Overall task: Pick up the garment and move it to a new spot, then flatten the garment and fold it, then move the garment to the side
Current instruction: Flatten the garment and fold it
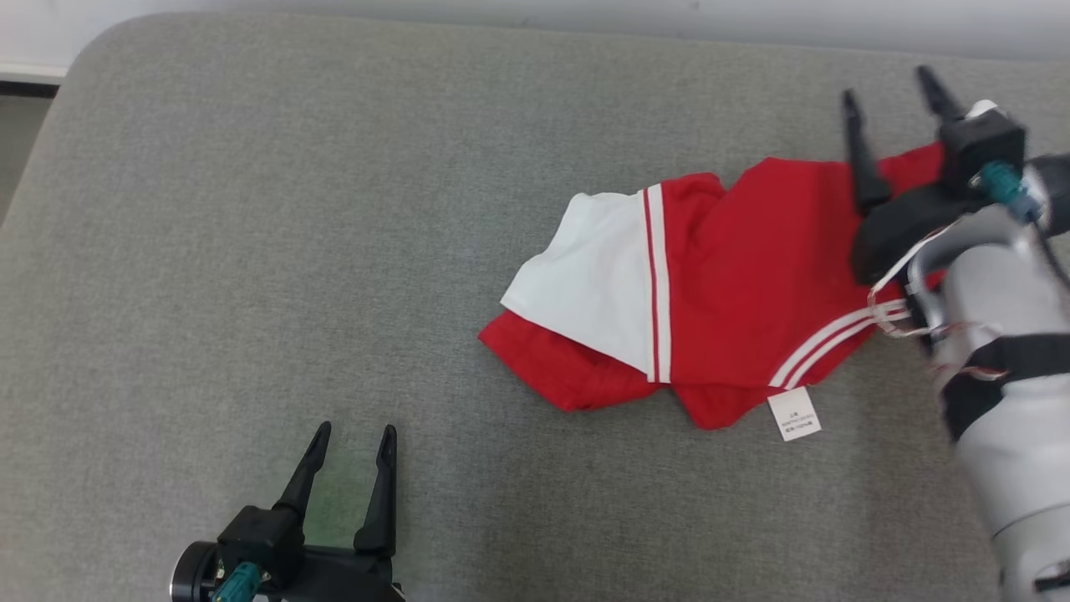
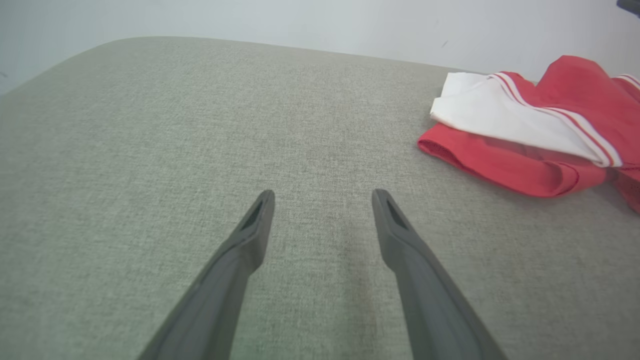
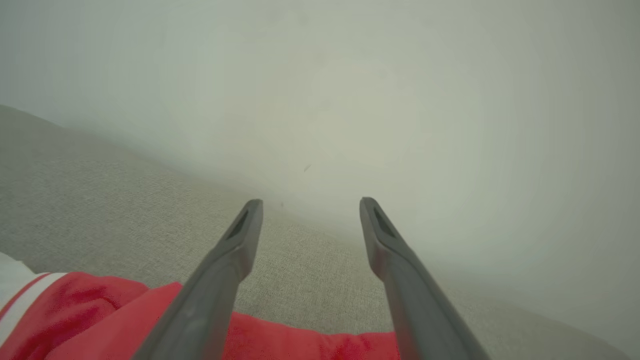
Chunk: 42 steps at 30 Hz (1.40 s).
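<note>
Both grippers are standing with their fingers spread and nothing between them. On the right, the right gripper point(image 1: 887, 85) is reaching across the far right end of the garment point(image 1: 736, 293), its two dark fingers pointing toward the pale wall point(image 1: 585, 17) behind the grey cushion point(image 1: 251, 251). Seen from its own wrist, the right gripper point(image 3: 311, 201) is passing over red cloth point(image 3: 100, 310) near the base of its fingers, while the tips are sticking out past the garment's far edge above bare cushion point(image 3: 310, 280); I cannot tell whether the fingers are touching the fabric. The left gripper point(image 1: 355, 430) is hanging at the near left, well apart from the garment, over bare cushion, and its wrist camera is showing its fingers point(image 2: 322, 192) wide apart with the garment point(image 2: 500, 160) lying off to the far right. The garment is lying crumpled and partly folded over itself on the right half of the cushion, running from the middle toward the right arm. It is red, with a white panel point(image 1: 593, 284) draped over its left end, white stripes point(image 1: 660, 276) bordering that panel, and more white stripes point(image 1: 827, 339) slanting near the right arm. A small white label point(image 1: 794, 414) is poking out from its near edge onto the cushion.
</note>
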Motion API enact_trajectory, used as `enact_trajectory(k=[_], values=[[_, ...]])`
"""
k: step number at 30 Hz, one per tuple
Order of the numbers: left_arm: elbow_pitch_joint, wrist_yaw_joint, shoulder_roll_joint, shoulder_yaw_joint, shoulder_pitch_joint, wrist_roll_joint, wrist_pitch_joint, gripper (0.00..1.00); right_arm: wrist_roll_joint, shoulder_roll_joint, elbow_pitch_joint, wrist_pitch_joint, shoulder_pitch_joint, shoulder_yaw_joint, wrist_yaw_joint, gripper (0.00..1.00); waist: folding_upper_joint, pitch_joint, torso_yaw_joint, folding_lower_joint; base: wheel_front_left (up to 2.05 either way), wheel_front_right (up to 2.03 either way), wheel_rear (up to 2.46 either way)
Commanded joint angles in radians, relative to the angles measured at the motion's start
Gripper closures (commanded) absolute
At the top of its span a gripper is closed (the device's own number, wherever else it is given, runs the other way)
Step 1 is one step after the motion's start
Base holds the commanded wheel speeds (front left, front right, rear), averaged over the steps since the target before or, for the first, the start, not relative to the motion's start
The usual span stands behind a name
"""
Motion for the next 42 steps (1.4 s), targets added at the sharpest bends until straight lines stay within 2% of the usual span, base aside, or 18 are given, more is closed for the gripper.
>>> enact_trajectory(k=[1,5,7,9,18,22,26,42], values=[[0.000,0.002,-0.001,0.001,-0.001,0.004,-0.003,0.00,0.044,0.025,-0.038,-0.003,0.048,0.016,-0.003,0.00,-0.0001,-0.023,-0.029,0.0000,0.00,0.00,0.00],[0.005,0.002,-0.001,0.001,0.008,0.000,-0.003,0.00,0.151,0.062,-0.162,-0.003,0.160,0.112,-0.003,0.00,-0.0001,-0.042,-0.053,0.0000,0.00,0.00,0.00],[0.009,0.001,-0.001,0.001,0.012,-0.003,-0.003,0.00,0.221,0.072,-0.246,-0.004,0.237,0.206,-0.003,0.00,-0.0001,-0.054,-0.062,0.0000,0.00,0.00,0.00],[0.008,0.001,-0.001,-0.001,0.014,-0.005,-0.003,0.00,0.271,0.074,-0.294,-0.002,0.283,0.256,-0.003,0.00,-0.0001,-0.060,-0.064,0.0000,0.00,0.00,0.00],[0.010,0.001,-0.001,-0.006,0.030,-0.016,-0.003,0.00,0.416,0.057,-0.415,-0.002,0.381,0.489,-0.003,0.00,-0.0001,-0.075,-0.056,0.0000,0.00,0.00,0.00],[0.009,0.005,-0.001,-0.014,0.031,-0.026,-0.003,0.00,0.430,0.045,-0.393,-0.002,0.381,0.581,-0.003,0.00,-0.0001,-0.074,-0.041,0.0000,0.00,0.00,0.00],[0.008,0.010,-0.001,-0.024,0.032,-0.036,-0.003,0.00,0.416,0.038,-0.339,-0.002,0.351,0.620,-0.003,0.00,-0.0001,-0.069,-0.028,0.0000,0.00,0.00,0.00],[0.000,0.032,-0.001,-0.062,0.017,-0.076,-0.003,0.00,0.345,0.081,-0.167,0.000,0.264,0.652,-0.003,0.06,-0.0001,-0.037,0.033,0.0000,0.00,0.00,0.00]])
